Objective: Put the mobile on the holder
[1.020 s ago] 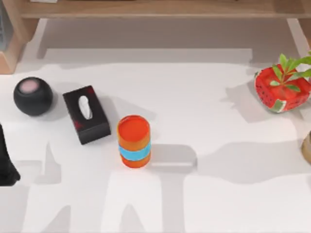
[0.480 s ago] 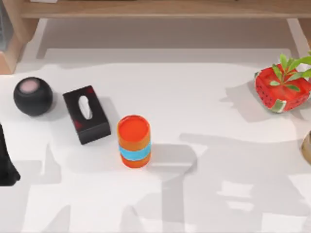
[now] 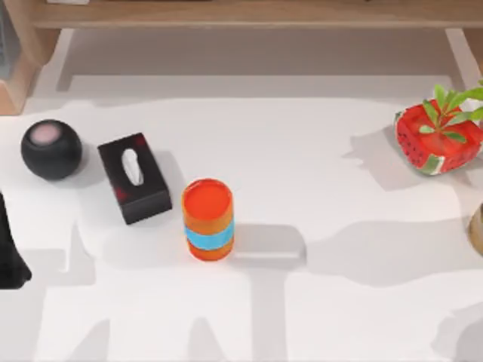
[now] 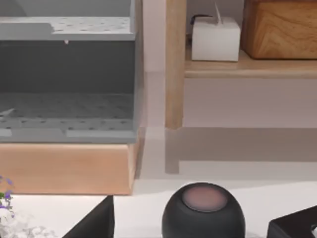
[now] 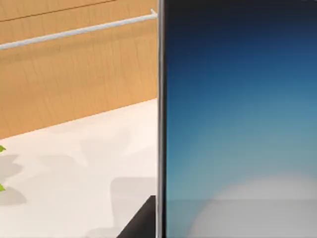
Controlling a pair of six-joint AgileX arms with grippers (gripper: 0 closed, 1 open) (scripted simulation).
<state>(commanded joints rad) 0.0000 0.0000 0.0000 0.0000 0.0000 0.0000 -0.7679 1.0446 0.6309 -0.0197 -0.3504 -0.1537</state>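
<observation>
Mobile (image 5: 237,124) upright, pale edge beside open table (image 5: 74,173)

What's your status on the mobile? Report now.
Mobile close against right wrist camera, screen facing it. Claw state unclear on both arms. Black tissue box and orange canister stand left of table centre.

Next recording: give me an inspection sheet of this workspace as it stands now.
Surface: white table, patchy shadows.
Job's things: mobile close before the right wrist camera, screen blue; holder not identified.
Clutter: black sphere, tissue box, orange can with blue band, watermelon-patterned planter.
Grippers: black shape at the table's left edge, cannot tell what.
Cables: nothing seen.
Surroundings: wooden shelf, white box, grey tray unit.
</observation>
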